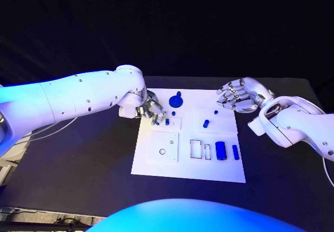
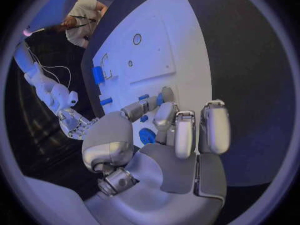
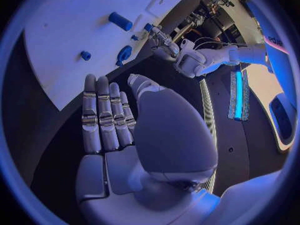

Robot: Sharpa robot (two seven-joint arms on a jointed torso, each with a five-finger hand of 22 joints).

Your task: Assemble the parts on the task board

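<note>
The white task board (image 1: 187,162) lies in the middle of the table. My left hand (image 1: 148,110) is over its far left corner, and its thumb and a finger pinch a small blue part (image 2: 160,99) just above the board. Next to it stands a round blue disc part (image 1: 176,100), also the disc (image 2: 147,135). A blue cylinder (image 1: 220,150) and a thin blue bar (image 1: 236,152) lie near the board's right edge. My right hand (image 1: 236,95) hovers at the far right corner with its fingers (image 3: 103,115) straight and nothing in them.
Other small blue parts (image 1: 206,123) (image 1: 215,112) lie on the board's right half. A raised white block with a round hole (image 1: 163,147) and rectangular slots (image 1: 201,150) sit on the near half. Black table (image 1: 83,164) surrounds the board.
</note>
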